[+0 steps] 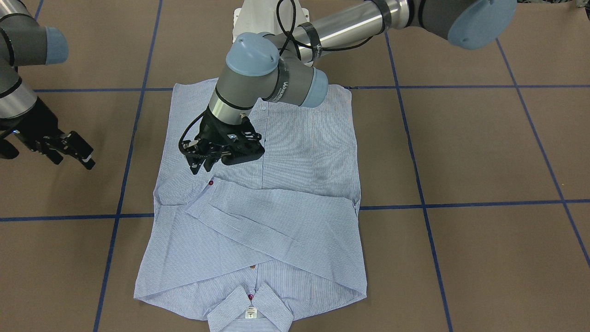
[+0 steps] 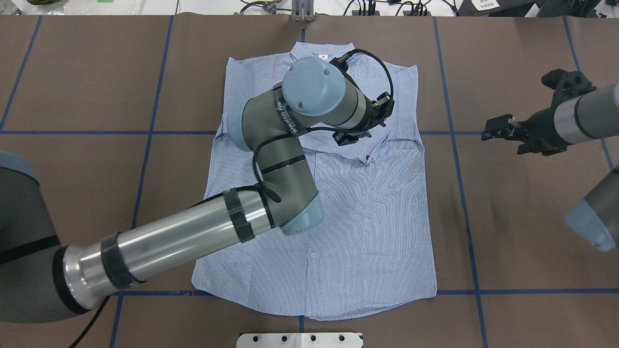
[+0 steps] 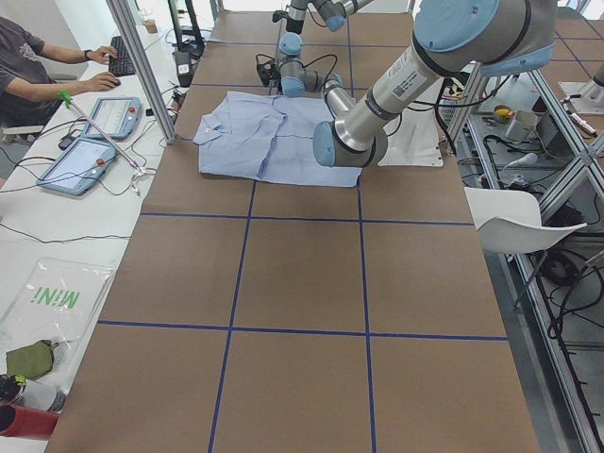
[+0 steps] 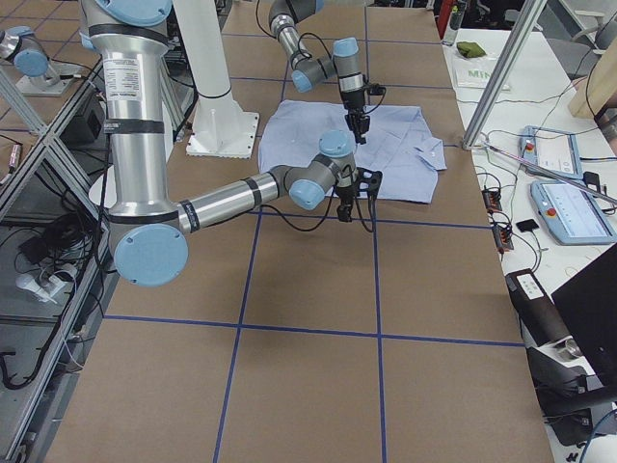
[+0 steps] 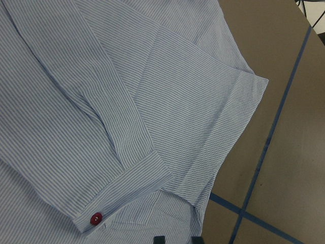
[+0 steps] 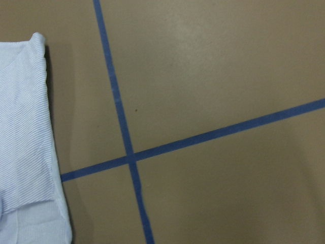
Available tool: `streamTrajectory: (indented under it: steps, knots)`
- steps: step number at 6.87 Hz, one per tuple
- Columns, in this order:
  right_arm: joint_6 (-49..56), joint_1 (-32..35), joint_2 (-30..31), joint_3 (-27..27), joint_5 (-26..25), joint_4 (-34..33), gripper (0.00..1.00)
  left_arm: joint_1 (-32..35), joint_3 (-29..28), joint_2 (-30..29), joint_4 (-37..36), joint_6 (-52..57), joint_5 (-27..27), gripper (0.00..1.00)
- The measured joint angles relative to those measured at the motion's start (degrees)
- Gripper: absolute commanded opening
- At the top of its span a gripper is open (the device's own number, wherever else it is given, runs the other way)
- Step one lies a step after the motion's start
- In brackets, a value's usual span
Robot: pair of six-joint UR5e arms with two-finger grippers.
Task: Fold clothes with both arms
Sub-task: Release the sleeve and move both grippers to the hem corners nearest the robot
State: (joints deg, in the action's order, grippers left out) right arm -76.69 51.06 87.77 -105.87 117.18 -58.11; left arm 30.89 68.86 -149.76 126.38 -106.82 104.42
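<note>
Shirt (image 1: 304, 152): flat on the desk (image 1: 484, 152), sleeves crossed inward to narrow it.
Left gripper (image 1: 202, 163): fingers apart, empty, hovering above the cuff (image 1: 199, 197).
Right gripper (image 2: 494, 128): moving off-cloth, probably apart, empty.

The shirt (image 1: 286, 221) is light blue with thin white stripes. Its cuff button (image 1: 210, 183) is dark red and its neck label (image 1: 250, 312) is white. The table (image 1: 484, 147) is brown with dark blue tape lines (image 1: 461, 204). The left arm (image 1: 350, 20) and right arm (image 1: 18, 99) are silver and grey with pale blue caps. The left gripper (image 1: 200, 167) and right gripper (image 1: 73, 161) are black.
</note>
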Motion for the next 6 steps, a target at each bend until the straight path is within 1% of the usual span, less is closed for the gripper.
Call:
streamTrajectory:
  steps: [1,2,3,4,5,6]
  knots:
    - [-8.6,-5.1,0.1,-1.9,-2.0,2.4,0.99,0.1,9.1,7.6,-0.6,0.7,1.4,0.54]
    - [-16.8,-11.6,0.3,-4.5,-6.2,3.2,0.98,0.3,17.5,14.9,-1.2,2.7,2.4,0.54]
    - [-23.4,-18.7,1.3,-7.4,-12.1,3.0,0.97,0.6,23.3,20.7,-1.8,6.9,2.9,0.55]
    - [-28.8,-25.9,3.7,-10.8,-18.4,1.9,0.93,1.0,27.6,25.7,-2.2,11.8,3.2,0.57]
    - [-34.2,-32.5,6.2,-13.3,-23.9,0.6,0.92,1.4,30.9,29.9,-2.3,15.5,3.2,0.58]
    - [-38.6,-37.9,7.5,-14.4,-28.4,-1.5,0.9,1.6,32.8,32.3,-2.4,17.0,3.2,0.59]
